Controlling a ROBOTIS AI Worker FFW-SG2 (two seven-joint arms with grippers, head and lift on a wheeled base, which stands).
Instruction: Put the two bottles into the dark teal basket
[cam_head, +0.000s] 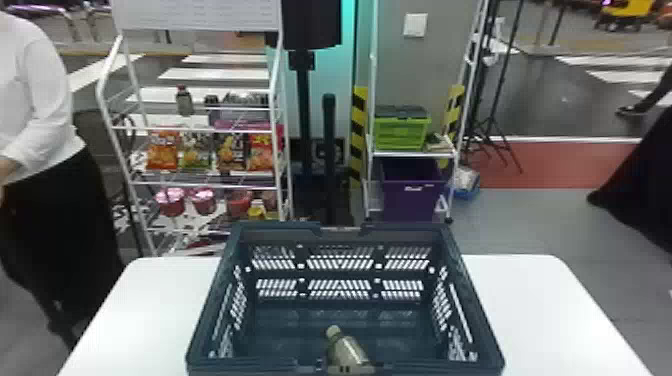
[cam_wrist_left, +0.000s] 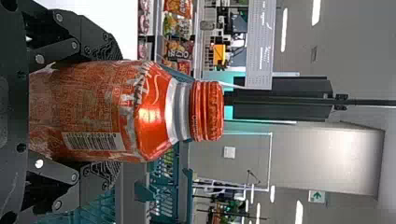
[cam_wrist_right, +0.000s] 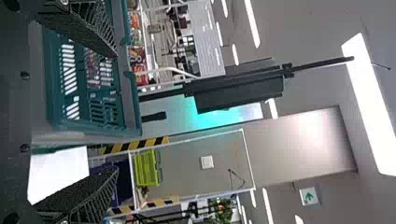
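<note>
Grips an orange-red bottle upright in the left hand – clamped between both fingers, cap uppermost. Holds the right hand open, fingers well apart, with the dark teal basket in view beyond. Has a grey-green bottle inside that basket, tilted, close to the near wall. Bears the basket on a white tabletop – in front of a white rack with snack bags.

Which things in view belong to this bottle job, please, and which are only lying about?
For the job:
orange bottle, between the left fingers
pale bottle, at the basket's near side
dark teal basket

Lying about:
snack bags
red-capped bottle, farther off
green crate
purple bin
</note>
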